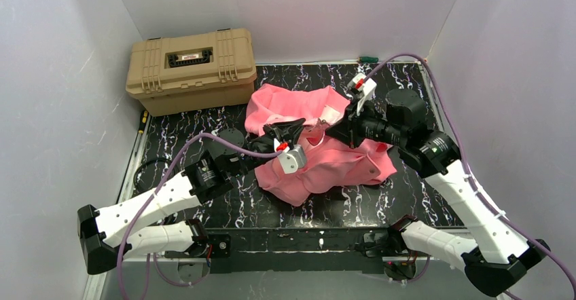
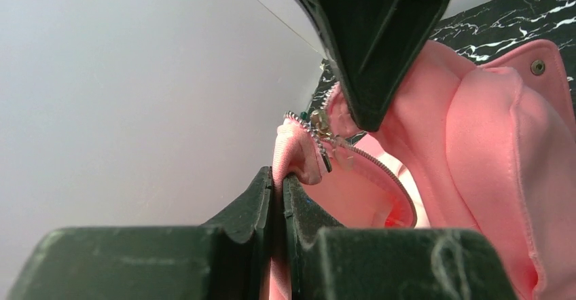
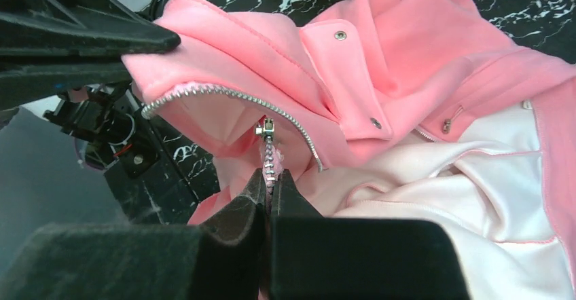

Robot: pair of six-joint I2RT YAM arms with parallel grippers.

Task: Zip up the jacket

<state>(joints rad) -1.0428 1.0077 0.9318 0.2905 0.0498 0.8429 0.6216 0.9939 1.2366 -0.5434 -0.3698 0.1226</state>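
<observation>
From above, the jacket (image 1: 326, 161) is seen crumpled mid-table between both arms. By the left wrist, the left gripper (image 2: 277, 181) is clamped on its zipper-edge fold. By the right wrist, the right gripper (image 3: 270, 178) is pinched on, apparently, zipper tape under the slider (image 3: 265, 129).
</observation>
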